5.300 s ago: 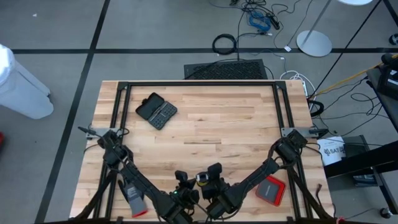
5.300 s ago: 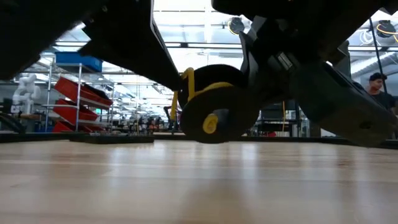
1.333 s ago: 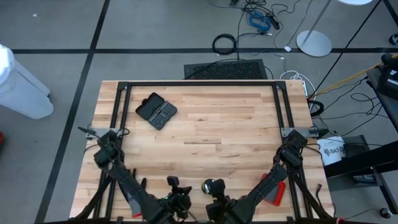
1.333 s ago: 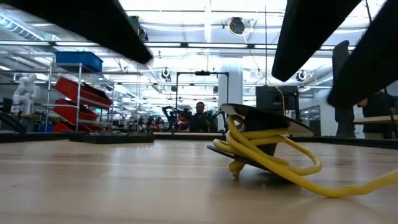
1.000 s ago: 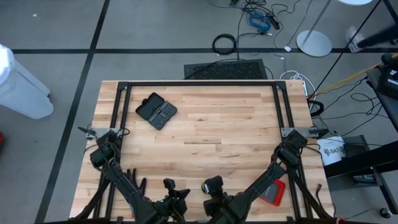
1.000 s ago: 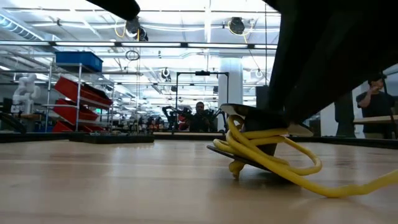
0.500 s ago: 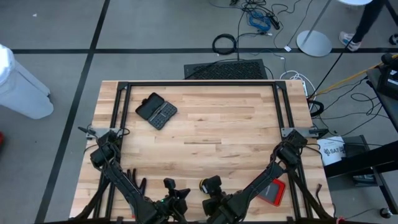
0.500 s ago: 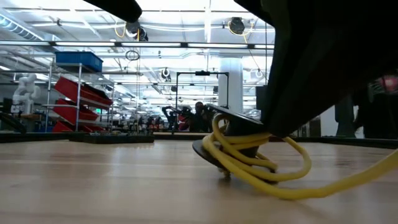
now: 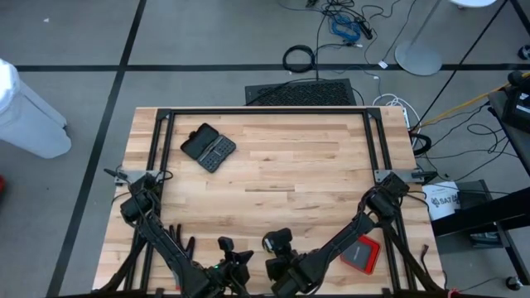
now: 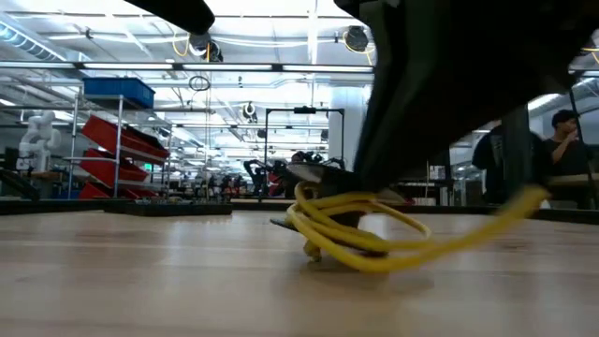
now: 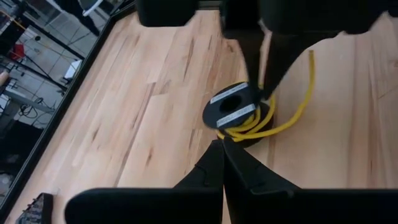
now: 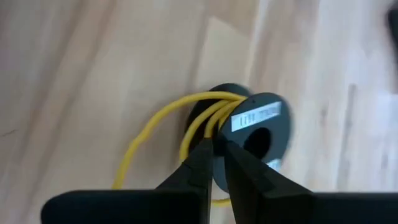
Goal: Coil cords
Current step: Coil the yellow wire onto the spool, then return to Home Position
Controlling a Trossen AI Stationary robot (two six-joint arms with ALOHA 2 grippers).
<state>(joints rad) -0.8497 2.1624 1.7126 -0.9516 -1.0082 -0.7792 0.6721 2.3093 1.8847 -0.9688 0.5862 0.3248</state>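
A thin yellow cord (image 10: 374, 245) is wound loosely on a small black round spool (image 11: 238, 111) that lies tilted on the wooden table near its near edge. It also shows in the right wrist view (image 12: 261, 127). The cord's free tail (image 10: 524, 208) rises off the table. My right gripper (image 12: 216, 148) is over the spool, shut on the rim of one black disc. My left gripper (image 11: 222, 158) is shut and empty, just to the table's left of the spool, well above the wood. My right gripper pinches the disc's rim (image 12: 210, 127) between its two fingertips. The fingers come from above, slanting down. The spool rests tilted on the table and the loops lie slack.
A black case (image 9: 209, 147) lies at the table's far left. A red flat object (image 9: 362, 253) lies near the right arm at the near right. The table's middle is bare wood (image 9: 273, 178).
My right gripper has moved a little toward the table's left edge. The spool with its cord has slid along the table the same way, still tilted. The cord's free tail has risen off the wood.
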